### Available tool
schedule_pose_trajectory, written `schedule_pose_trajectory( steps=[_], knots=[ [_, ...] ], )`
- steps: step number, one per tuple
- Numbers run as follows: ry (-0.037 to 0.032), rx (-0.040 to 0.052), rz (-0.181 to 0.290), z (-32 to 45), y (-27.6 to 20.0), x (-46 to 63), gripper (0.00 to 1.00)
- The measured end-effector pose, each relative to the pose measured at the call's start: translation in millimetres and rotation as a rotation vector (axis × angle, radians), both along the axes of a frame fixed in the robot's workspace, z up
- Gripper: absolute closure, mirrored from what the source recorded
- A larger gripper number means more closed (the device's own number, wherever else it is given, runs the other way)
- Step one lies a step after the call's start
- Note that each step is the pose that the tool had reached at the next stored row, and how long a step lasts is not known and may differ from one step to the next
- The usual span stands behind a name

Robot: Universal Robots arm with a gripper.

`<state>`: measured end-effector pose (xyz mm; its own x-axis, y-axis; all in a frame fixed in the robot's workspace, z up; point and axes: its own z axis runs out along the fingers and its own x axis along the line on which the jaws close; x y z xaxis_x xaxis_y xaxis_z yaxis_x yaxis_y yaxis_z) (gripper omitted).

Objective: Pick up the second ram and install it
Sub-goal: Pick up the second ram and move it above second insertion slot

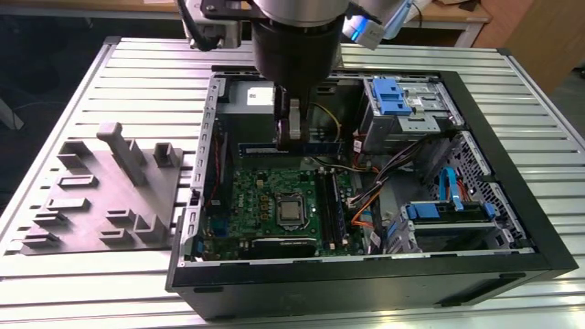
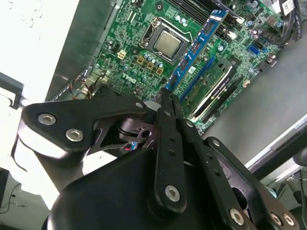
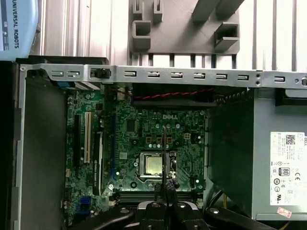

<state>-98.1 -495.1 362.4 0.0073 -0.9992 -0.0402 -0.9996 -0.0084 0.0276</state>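
My gripper [image 1: 290,139] hangs inside the open computer case, shut on the second ram [image 1: 316,146], a long blue-green stick held level above the far end of the motherboard [image 1: 265,195]. In the second wrist view the fingertips [image 2: 165,103] pinch the middle of the ram [image 2: 196,45], which reaches out over the board beside the processor [image 2: 166,43]. The first wrist view shows the ram [image 3: 164,153] edge-on as a thin line rising from the gripper [image 3: 166,189]. Black memory slots [image 1: 331,205] lie beside the processor [image 1: 290,211]; the stick is above them, not seated.
The grey moulded parts tray [image 1: 101,199] sits on the slatted table at the exterior view's left. Drive cages with blue latches [image 1: 393,96], orange and black cables [image 1: 375,199] and the power supply [image 3: 283,167] crowd the case around the motherboard.
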Motion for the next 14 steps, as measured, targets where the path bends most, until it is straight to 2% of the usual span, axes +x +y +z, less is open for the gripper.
schedule_pose_trajectory(
  steps=[14],
  knots=[
    [0.0006,0.0,0.0,-25.5,0.0,5.0,0.88]
  ],
)
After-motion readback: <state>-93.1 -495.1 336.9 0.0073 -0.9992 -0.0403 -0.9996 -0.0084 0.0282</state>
